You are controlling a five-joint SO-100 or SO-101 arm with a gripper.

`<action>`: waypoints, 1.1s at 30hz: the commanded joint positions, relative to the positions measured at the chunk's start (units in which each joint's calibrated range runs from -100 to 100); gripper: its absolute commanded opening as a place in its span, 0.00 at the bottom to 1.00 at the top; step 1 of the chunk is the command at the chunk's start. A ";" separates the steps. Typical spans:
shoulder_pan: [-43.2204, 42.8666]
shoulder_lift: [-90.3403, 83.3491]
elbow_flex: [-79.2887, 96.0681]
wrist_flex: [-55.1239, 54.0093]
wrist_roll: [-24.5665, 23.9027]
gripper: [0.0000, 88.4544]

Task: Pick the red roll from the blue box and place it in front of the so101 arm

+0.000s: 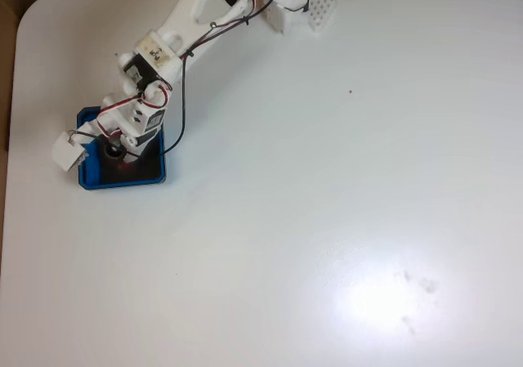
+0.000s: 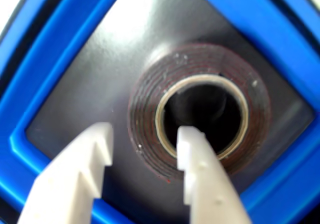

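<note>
- blue box [image 1: 122, 179] near table [image 1: 327, 220] left edge, fixed view
- so101 arm [image 1: 188, 32] reaches from top edge down over box
- red roll [image 2: 200, 114] lies in box, wrist view
- gripper [image 2: 145, 141] straddles roll's near wall, one finger inside core

Glossy white tabletop [image 1: 343, 220], smooth, throwing a bright glare patch. Shallow bright-blue plastic box [image 2: 30, 134]: smooth moulded rim; its dark inner floor has a satin sheen with a pale reflection. Dark-faced ring of wound tape, the red roll [image 2: 145, 119]: top face finely ridged in layers, speckled with dust; pale papery core edge. Matt white plastic gripper fingers [image 2: 200, 179]. White plastic arm [image 1: 192, 24], smooth shells.
</note>
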 commanded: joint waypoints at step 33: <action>0.54 4.83 -4.97 0.24 0.48 0.16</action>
